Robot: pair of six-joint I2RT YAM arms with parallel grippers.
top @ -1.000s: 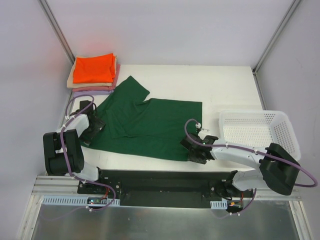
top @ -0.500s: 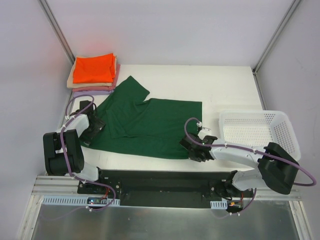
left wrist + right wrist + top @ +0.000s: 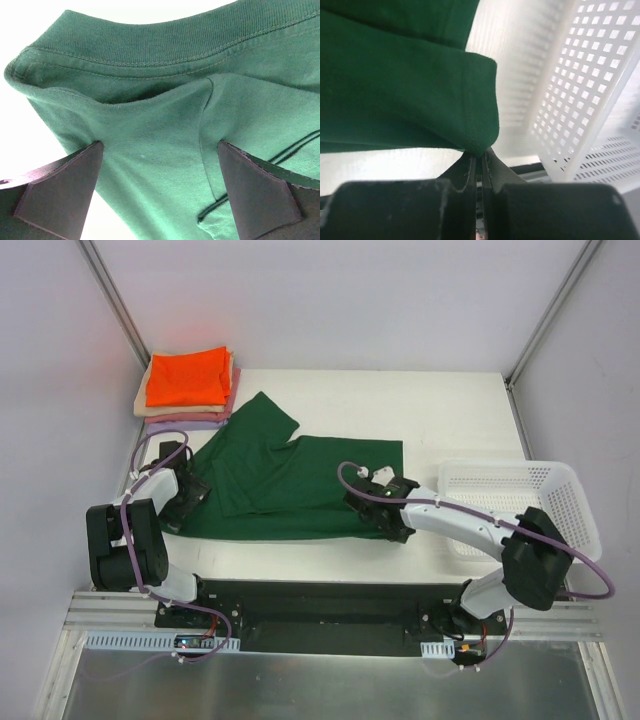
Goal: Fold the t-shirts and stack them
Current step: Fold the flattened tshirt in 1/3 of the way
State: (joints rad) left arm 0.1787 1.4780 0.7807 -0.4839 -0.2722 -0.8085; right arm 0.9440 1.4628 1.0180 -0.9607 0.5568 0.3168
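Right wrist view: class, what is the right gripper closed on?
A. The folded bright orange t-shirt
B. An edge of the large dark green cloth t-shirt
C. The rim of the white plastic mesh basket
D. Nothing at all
B: the right gripper is shut with a folded edge of the large dark green cloth t-shirt pinched between its fingers, while the white plastic mesh basket sits untouched beside it.
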